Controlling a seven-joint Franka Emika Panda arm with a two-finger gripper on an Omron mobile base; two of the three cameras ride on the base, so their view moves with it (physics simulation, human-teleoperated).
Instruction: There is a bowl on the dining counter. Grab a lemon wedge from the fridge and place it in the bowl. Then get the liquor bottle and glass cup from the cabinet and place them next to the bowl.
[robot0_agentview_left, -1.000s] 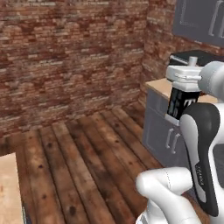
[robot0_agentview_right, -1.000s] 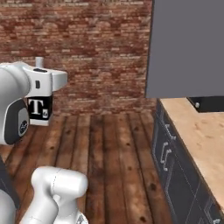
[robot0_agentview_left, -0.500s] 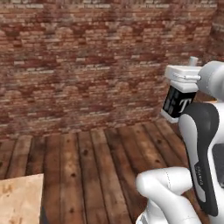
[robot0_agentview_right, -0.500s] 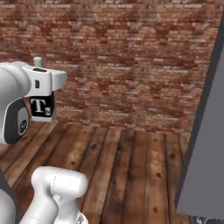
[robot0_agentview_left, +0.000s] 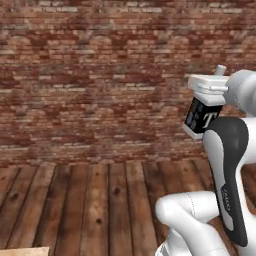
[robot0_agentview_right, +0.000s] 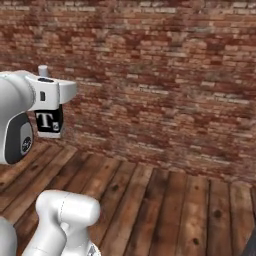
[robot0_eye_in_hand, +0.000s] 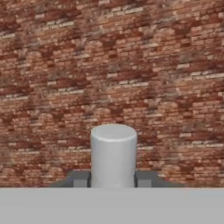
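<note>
The liquor bottle is up in the air, held by the robot's gripper. It is high above the wood floor and in front of a brick wall, but well away from it. The bottle is dark, with a black label that has a big white letter T on it.

The gripper is partly closed, with the grey top part of the bottle between its two fingers. One finger sits on each side, pressed right up against it. The dark body with the label hangs down below the hand.

I think the robot holds the bottle by the top so the heavy part hangs below and does not tip. It is also held close to the arm, and I think that keeps it steady on the way to the dining counter, where it should go next to the bowl.

The bottle stands up, or very nearly. Its long way goes up and down, with the top pointing at the ceiling and the bottom pointing at the floor. The gripper itself points sideways at the brick wall, so it grabs the bottle from the side.
</note>
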